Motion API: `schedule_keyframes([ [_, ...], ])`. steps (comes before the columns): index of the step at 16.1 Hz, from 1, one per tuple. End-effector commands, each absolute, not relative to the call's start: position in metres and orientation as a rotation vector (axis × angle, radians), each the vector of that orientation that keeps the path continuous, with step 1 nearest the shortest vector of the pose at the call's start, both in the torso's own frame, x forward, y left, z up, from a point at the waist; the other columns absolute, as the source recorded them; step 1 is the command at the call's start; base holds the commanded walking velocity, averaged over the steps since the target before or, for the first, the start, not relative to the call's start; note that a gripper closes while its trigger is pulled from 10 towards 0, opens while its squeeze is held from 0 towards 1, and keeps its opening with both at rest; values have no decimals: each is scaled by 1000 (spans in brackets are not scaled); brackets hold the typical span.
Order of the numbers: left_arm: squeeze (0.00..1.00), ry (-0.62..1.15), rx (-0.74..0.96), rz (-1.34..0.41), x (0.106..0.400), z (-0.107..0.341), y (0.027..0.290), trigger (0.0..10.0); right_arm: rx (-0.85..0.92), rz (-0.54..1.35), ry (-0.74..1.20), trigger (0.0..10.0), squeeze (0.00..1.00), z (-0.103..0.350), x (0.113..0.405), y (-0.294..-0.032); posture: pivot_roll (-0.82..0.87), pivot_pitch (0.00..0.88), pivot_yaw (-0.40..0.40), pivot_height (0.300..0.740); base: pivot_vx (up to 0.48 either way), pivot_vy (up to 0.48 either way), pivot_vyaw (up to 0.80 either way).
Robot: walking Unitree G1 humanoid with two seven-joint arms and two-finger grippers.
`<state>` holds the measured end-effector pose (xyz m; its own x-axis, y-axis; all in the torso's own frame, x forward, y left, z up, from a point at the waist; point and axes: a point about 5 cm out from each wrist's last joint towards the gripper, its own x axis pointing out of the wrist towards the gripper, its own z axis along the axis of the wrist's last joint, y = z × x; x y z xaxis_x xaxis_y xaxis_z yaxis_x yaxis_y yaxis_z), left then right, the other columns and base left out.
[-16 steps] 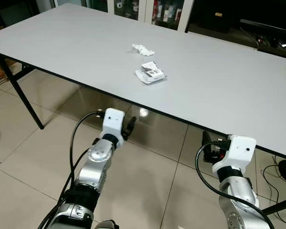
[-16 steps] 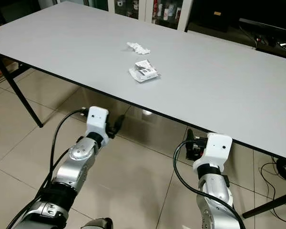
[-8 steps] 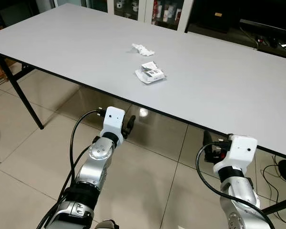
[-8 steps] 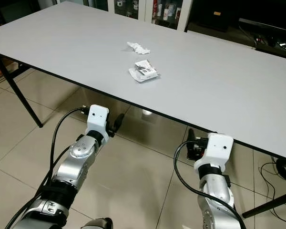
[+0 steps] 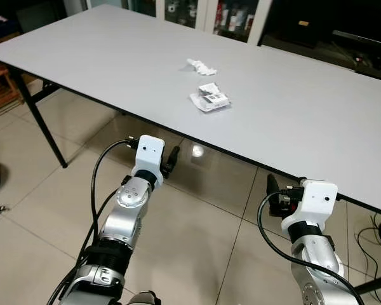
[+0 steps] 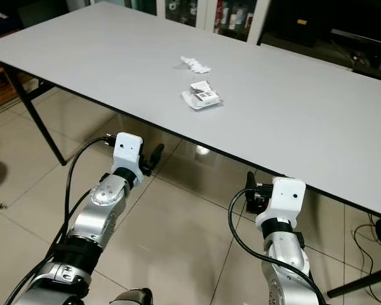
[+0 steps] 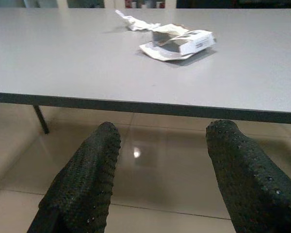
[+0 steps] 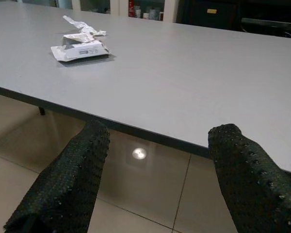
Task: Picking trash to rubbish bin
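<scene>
Grey laminate with a dark edge covers the long table (image 5: 317, 121) ahead of us, standing on black legs over glossy beige floor tiles (image 5: 197, 235); on it lie our two pieces of trash, a flattened white wrapper (image 5: 210, 100) with a printed label and, just beyond it, a crumpled white tissue (image 5: 202, 66); dark cabinets (image 5: 241, 16) line the far wall; our left gripper (image 7: 160, 179) hangs just in front of the table's near edge, fingers spread and holding nothing; our right gripper (image 8: 155, 184) sits likewise in front of the edge, fingers apart, well away from the trash.
</scene>
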<state>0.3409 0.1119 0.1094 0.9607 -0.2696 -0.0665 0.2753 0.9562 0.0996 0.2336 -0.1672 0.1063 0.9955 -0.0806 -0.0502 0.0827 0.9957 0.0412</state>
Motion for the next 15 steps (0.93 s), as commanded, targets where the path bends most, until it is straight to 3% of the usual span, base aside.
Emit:
schedule_keyframes([
  [1, 0, 54, 99, -285, 346, 116, 108, 10000, 38, -96, 45, 10000, 0, 107, 232, -172, 145, 71, -80, 740, 262, 0, 0],
  [15, 0, 58, 104, -280, 352, 122, 110, 10000, 25, -69, -11, 10000, 0, 121, 234, -165, 141, 82, -75, 740, 438, 0, 0],
])
